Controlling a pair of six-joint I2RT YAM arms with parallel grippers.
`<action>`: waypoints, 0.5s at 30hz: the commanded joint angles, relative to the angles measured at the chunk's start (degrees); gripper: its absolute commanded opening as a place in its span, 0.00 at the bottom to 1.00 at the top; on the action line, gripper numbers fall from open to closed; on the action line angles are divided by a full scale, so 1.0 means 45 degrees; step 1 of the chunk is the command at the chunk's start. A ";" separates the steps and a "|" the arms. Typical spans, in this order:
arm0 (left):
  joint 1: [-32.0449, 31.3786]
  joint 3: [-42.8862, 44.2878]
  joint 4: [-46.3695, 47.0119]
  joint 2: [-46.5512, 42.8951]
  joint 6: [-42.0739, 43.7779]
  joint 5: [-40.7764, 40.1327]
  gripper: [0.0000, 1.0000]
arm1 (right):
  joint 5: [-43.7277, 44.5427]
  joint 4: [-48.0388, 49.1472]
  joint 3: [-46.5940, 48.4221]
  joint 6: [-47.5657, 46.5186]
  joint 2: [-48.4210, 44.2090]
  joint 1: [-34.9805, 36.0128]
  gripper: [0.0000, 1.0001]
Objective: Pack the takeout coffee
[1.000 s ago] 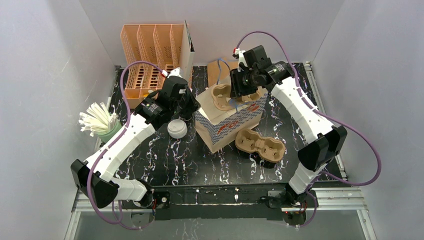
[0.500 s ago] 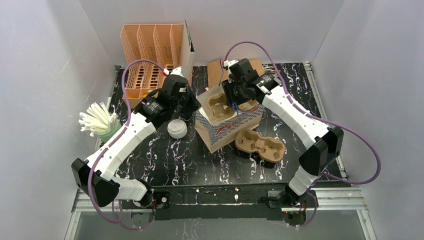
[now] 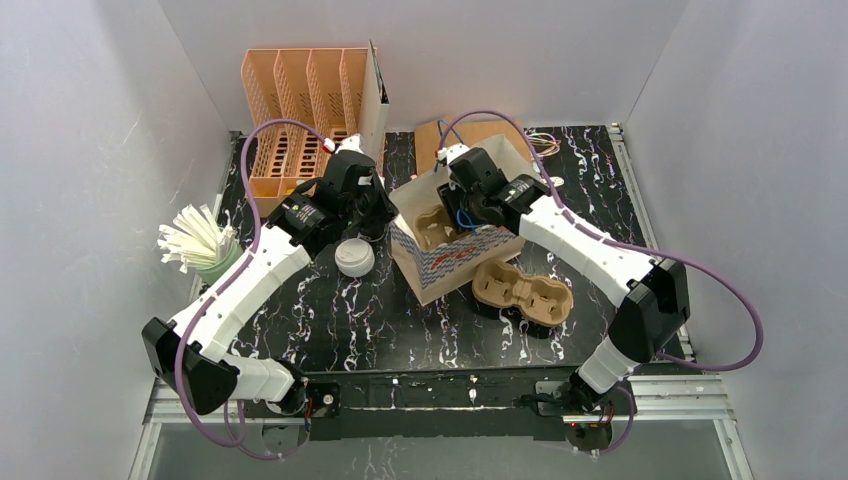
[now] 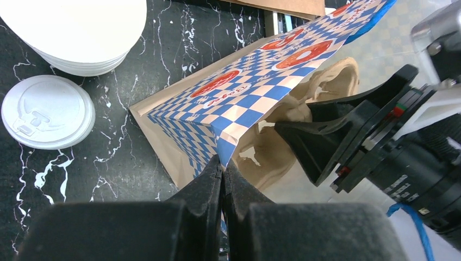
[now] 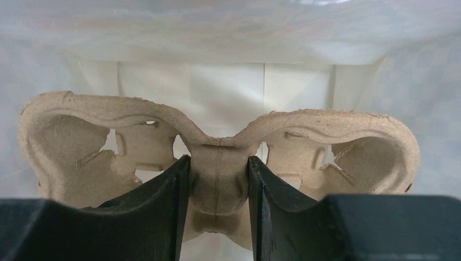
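A blue-checked paper bag (image 3: 462,252) stands open mid-table. My left gripper (image 3: 386,213) is shut on its left rim, and the pinch shows in the left wrist view (image 4: 223,166) on the bag (image 4: 239,103). My right gripper (image 3: 452,210) is shut on the middle bridge of a brown pulp two-cup tray (image 3: 430,228) and holds it inside the bag's mouth. In the right wrist view the fingers (image 5: 218,168) clamp the tray (image 5: 326,141) between the white bag walls. A short stack of white lids stands left of the bag. A second pulp tray (image 3: 522,292) lies right of it.
A green cup of white straws (image 3: 205,250) stands at the left edge. An orange slotted rack (image 3: 300,110) is at the back left and a brown board (image 3: 470,135) behind the bag. A loose white lid (image 4: 48,111) lies on the table beside the bag.
My right gripper has come forward and down, bringing the tray from above the bag into its mouth. My left gripper has stayed on the bag rim.
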 commanded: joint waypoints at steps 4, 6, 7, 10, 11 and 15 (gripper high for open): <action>0.0189 0.0336 -0.0571 -0.0154 -0.0146 -0.0272 0.00 | -0.0008 0.0862 -0.0640 -0.0458 -0.0406 0.0345 0.26; 0.0303 0.0443 -0.0608 -0.0060 -0.0178 -0.0170 0.00 | 0.0073 0.0901 -0.0824 -0.0532 -0.0424 0.0456 0.26; 0.0421 0.0514 -0.0681 0.0007 -0.0231 -0.0071 0.00 | 0.0099 0.1023 -0.0976 -0.0552 -0.0503 0.0490 0.26; 0.0642 0.0569 -0.0675 0.0095 -0.0288 0.0191 0.00 | 0.0043 0.1372 -0.1465 -0.0586 -0.0704 0.0553 0.26; 0.0701 0.0574 -0.0648 0.0119 -0.0311 0.0213 0.00 | 0.0024 0.1379 -0.1552 -0.0551 -0.0673 0.0553 0.26; 0.0870 0.0650 -0.0624 0.0212 -0.0309 0.0397 0.00 | -0.0007 0.1184 -0.1705 -0.0535 -0.0370 0.0594 0.24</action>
